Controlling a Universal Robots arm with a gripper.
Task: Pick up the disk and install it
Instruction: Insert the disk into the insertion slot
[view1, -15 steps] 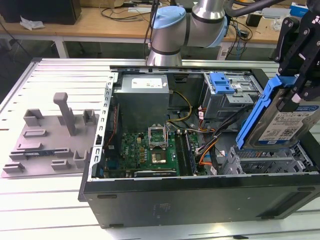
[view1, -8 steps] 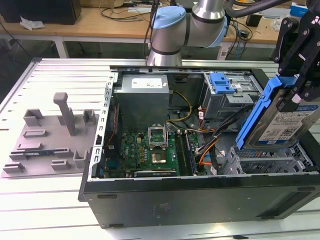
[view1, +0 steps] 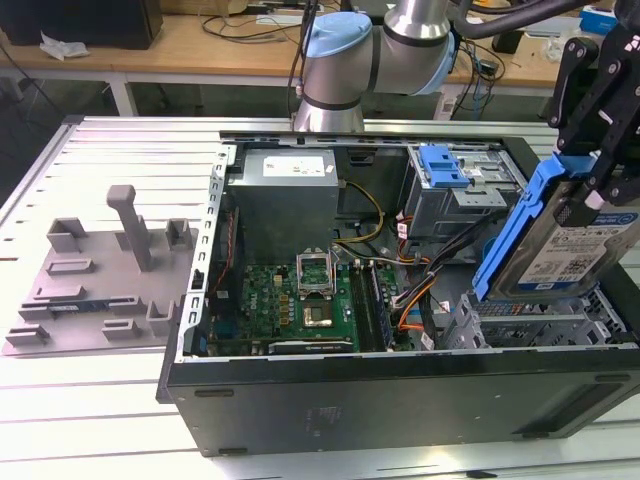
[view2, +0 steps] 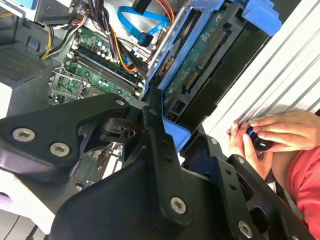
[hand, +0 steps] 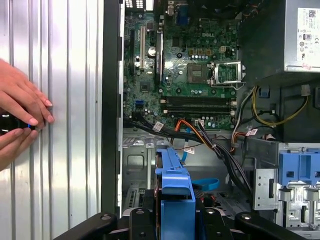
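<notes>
Black claw (view1: 590, 188) clamped on the disk (view1: 565, 245), held tilted over the open computer case (view1: 400, 400).
Well away from the claw sat a grey fixture (view1: 100, 285); nearer lay the motherboard (view1: 295, 300); just beneath the claw stood the metal drive cage (view1: 540, 325). The disk's lower edge possibly touched that cage. A person's hands (hand: 20, 115) rested on the ribbed table (hand: 70, 75) beside the case.

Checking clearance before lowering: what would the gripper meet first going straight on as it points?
Likely the silver drive cage beneath it in the computer case; the tilted disk the gripper holds would touch there first, though depth is unclear.
</notes>
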